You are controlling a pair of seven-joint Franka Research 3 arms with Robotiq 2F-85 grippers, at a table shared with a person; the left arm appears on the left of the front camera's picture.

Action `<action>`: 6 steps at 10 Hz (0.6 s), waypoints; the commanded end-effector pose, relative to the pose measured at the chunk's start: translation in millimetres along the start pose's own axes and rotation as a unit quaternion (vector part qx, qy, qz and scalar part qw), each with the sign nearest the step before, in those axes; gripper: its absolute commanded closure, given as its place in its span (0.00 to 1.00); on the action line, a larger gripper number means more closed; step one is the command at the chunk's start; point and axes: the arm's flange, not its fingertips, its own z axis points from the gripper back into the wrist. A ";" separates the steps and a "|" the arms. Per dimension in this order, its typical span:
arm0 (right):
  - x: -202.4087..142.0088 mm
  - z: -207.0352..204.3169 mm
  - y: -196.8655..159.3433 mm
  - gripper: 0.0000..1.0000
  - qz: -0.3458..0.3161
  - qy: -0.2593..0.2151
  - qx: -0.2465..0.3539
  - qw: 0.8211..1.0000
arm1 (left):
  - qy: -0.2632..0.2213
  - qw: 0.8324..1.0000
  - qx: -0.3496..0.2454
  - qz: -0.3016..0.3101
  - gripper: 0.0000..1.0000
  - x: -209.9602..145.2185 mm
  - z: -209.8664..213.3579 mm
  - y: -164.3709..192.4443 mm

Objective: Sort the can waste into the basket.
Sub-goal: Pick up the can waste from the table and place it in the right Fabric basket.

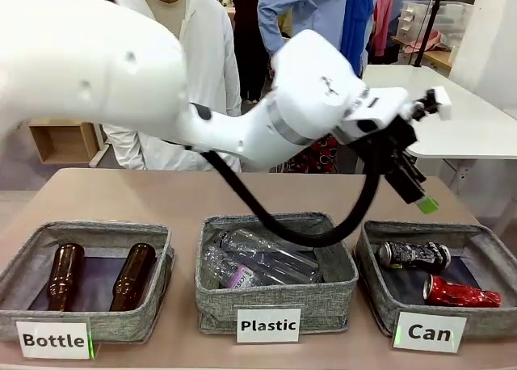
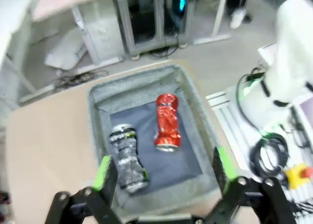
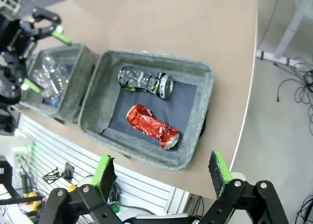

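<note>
The grey "Can" basket (image 1: 485, 239) stands at the right end of the row, with both cans lying inside it. The black-and-silver can (image 1: 414, 255) rests toward the back and the crushed red can (image 1: 460, 292) nearer the front. My left gripper (image 1: 414, 188) hangs above the basket's back left corner, reaching across from the left. Seen from the left wrist, that gripper (image 2: 164, 168) is open and empty over the basket (image 2: 146, 84), the red can (image 2: 166, 122) and the black can (image 2: 128, 158). My right gripper (image 3: 162, 168) is open and empty, high over the basket (image 3: 208, 104) and both cans (image 3: 151, 127).
A "Plastic" bin (image 1: 275, 297) holding clear bottles stands in the middle, and a "Bottle" bin (image 1: 89, 321) with two brown bottles at the left. A person in a white coat (image 1: 198, 47) stands at the far side. The table edge (image 3: 247, 111) runs close beside the basket.
</note>
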 end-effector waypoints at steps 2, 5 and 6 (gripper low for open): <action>25.8 -13.8 4.0 0.00 0.009 0.026 0.024 0.999 | -0.079 0.997 -0.004 0.014 0.00 -75.3 110.6 -71.4; 107.3 -76.5 47.1 0.00 -0.009 0.075 0.060 0.995 | -0.164 0.975 0.124 0.084 0.00 -155.9 206.1 -115.2; 132.3 -107.9 66.3 0.00 -0.019 0.098 0.066 0.993 | -0.204 0.957 0.148 0.144 0.00 -194.6 239.4 -135.2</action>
